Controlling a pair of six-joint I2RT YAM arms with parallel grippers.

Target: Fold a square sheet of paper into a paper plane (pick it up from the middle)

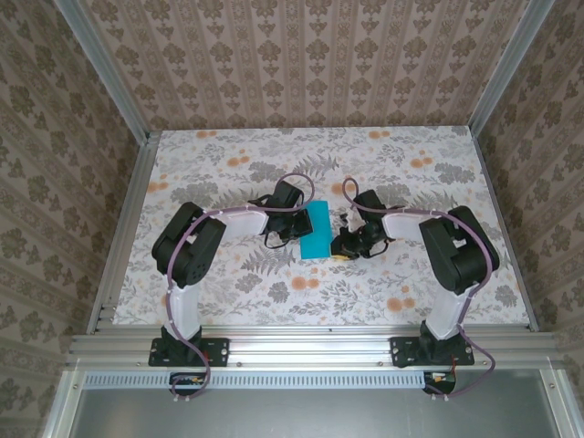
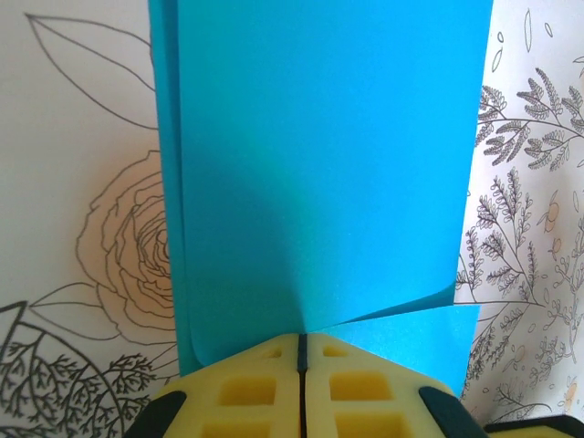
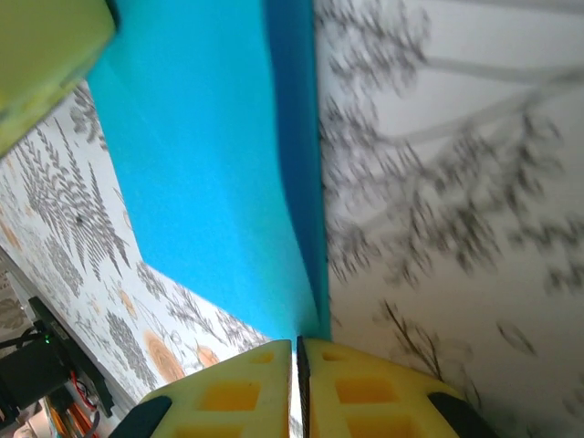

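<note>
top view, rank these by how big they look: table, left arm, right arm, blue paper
1. table, by far the largest
2. left arm and right arm: they look alike in size, so they are not ranked against each other
3. blue paper, the smallest

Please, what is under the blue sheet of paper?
The blue sheet is folded: its own lower layer shows at one edge. Below lies the flowered table cover; what is directly beneath the paper is hidden.

Smooth matt teal square sheet of paper, matt printed table, brushed metal frame
</note>
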